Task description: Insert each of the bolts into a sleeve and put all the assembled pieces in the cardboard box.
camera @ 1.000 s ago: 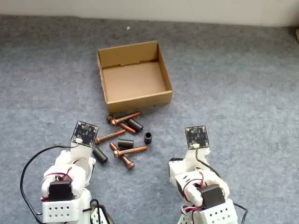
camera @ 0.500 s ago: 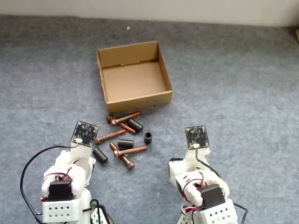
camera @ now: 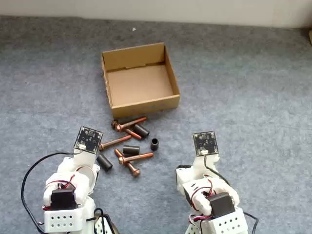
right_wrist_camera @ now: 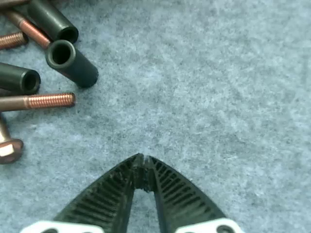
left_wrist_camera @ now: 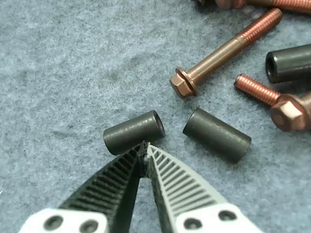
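Several copper bolts and black sleeves lie loose on the grey carpet between the two arms, in front of the open cardboard box (camera: 108, 73). My left gripper (left_wrist_camera: 145, 148) is shut, its tips touching or almost touching one lying sleeve (left_wrist_camera: 134, 132). A second sleeve (left_wrist_camera: 217, 134) and a bolt (left_wrist_camera: 226, 51) lie just beyond it. My right gripper (right_wrist_camera: 142, 159) is shut over bare carpet. Off to its side lie several sleeves (right_wrist_camera: 72, 63) and bolts. In the high view another sleeve (camera: 154, 144) stands on end.
The left arm (camera: 87, 141) and right arm (camera: 204, 142) sit at the near edge, with the parts pile (camera: 129, 146) between them. A black cable (camera: 29, 175) loops beside the left arm's base. Open carpet stretches right of the box.
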